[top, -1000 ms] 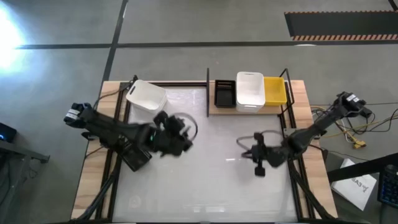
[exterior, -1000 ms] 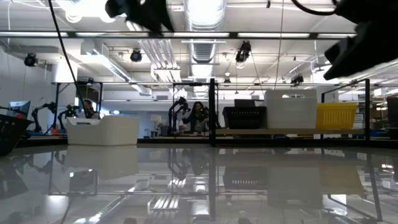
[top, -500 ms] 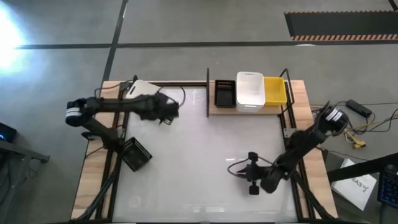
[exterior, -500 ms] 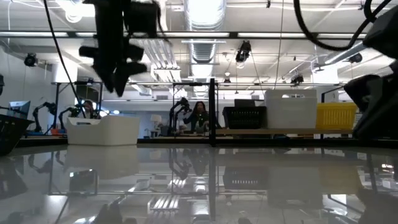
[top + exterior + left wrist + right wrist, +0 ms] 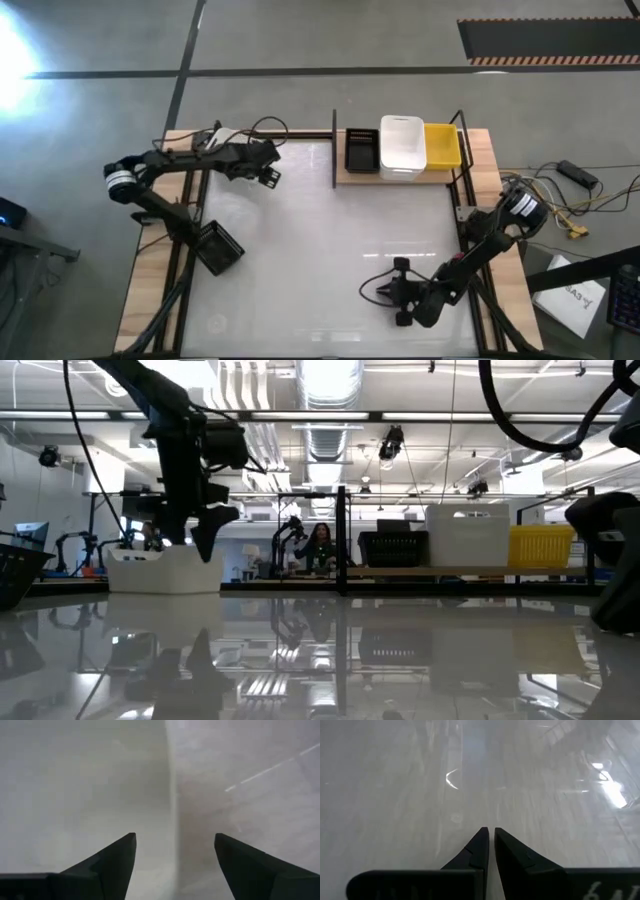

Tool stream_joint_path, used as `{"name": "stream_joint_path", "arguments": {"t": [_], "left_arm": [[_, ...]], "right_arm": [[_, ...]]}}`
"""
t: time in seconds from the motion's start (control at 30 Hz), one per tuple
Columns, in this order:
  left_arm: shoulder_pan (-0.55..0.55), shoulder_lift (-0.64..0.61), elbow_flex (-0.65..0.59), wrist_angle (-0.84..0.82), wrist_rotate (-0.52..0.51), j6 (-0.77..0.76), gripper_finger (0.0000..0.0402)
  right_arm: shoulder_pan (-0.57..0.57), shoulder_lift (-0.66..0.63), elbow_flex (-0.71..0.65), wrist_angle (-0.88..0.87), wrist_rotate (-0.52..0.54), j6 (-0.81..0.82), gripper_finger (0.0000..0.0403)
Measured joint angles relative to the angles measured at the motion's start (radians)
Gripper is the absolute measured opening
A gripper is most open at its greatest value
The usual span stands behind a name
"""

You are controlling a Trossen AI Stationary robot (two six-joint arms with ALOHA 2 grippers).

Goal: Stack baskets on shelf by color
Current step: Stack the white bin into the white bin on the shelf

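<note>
The left claw (image 5: pixel 262 172) stands wide, its two fingers (image 5: pixel 112 857) well apart and empty, poised over the white basket (image 5: pixel 165 569) at the far left corner of the desk (image 5: pixel 320 260), well left of the shelf (image 5: pixel 345 176). In the high view the arm hides most of that basket; only a sliver shows. It looks like light, stiff, smooth plastic, likely slippery under the fingers, so the best hold is probably one finger inside and one outside a long wall, pinching just under the rim. On the shelf sit a black slotted basket (image 5: pixel 361 151), a white stack (image 5: pixel 401 146) beside it and a yellow basket (image 5: pixel 442 146) at the right end, all touching in a row. Another black basket (image 5: pixel 219 248) lies at the desk's left edge, far from the shelf. The right claw (image 5: pixel 385 293) is pinched narrow, holding nothing, low over the near part of the desk, well in front of the shelf. No brand, label or writing can be read on any basket.
</note>
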Motion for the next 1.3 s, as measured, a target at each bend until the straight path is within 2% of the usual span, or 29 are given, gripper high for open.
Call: {"name": "stream_joint_path", "arguments": {"t": [0.13, 0.23, 0.4, 0.53, 0.57, 0.67, 0.83, 0.93, 1.03, 1.17, 1.3], "left_arm": [[0.006, 0.000, -0.051, 0.088, 0.023, 0.007, 0.0243], [0.006, 0.000, -0.073, 0.086, 0.023, 0.018, 0.0210], [-0.019, 0.000, -0.094, 0.081, 0.089, 0.033, 0.0112], [-0.096, 0.000, -0.099, 0.073, 0.160, 0.028, 0.0024], [-0.124, 0.000, -0.099, 0.071, 0.164, 0.020, 0.0013], [-0.229, -0.002, -0.091, 0.061, 0.173, -0.030, 0.0009], [-0.471, -0.002, -0.052, 0.082, 0.184, -0.157, 0.0001], [-0.630, 0.001, -0.031, 0.181, 0.180, -0.254, 0.0001], [-0.773, 0.041, 0.010, 0.296, 0.131, -0.292, 0.0001], [-0.893, 0.190, 0.149, 0.375, 0.074, -0.291, 0.0000], [-0.930, 0.398, 0.363, 0.366, 0.065, -0.226, 0.0000]], "right_arm": [[0.004, -0.010, 0.000, -0.005, -0.007, 0.023, 0.0027], [0.019, -0.028, 0.000, -0.007, -0.016, 0.032, 0.0027], [0.064, -0.094, 0.000, -0.016, -0.012, 0.013, 0.0027], [0.106, -0.172, 0.000, -0.037, -0.012, -0.021, 0.0027], [0.116, -0.193, 0.000, -0.053, -0.010, -0.021, 0.0027], [0.149, -0.254, 0.000, -0.112, 0.015, -0.017, 0.0027], [0.214, -0.323, 0.000, -0.202, 0.099, -0.014, 0.0027], [0.243, -0.342, -0.002, -0.225, 0.143, -0.014, 0.0027], [0.259, -0.348, -0.004, -0.227, 0.163, -0.014, 0.0027], [0.264, -0.348, -0.005, -0.231, 0.165, -0.014, 0.0027], [0.286, -0.361, -0.005, -0.253, 0.164, 0.004, 0.0027]]}}
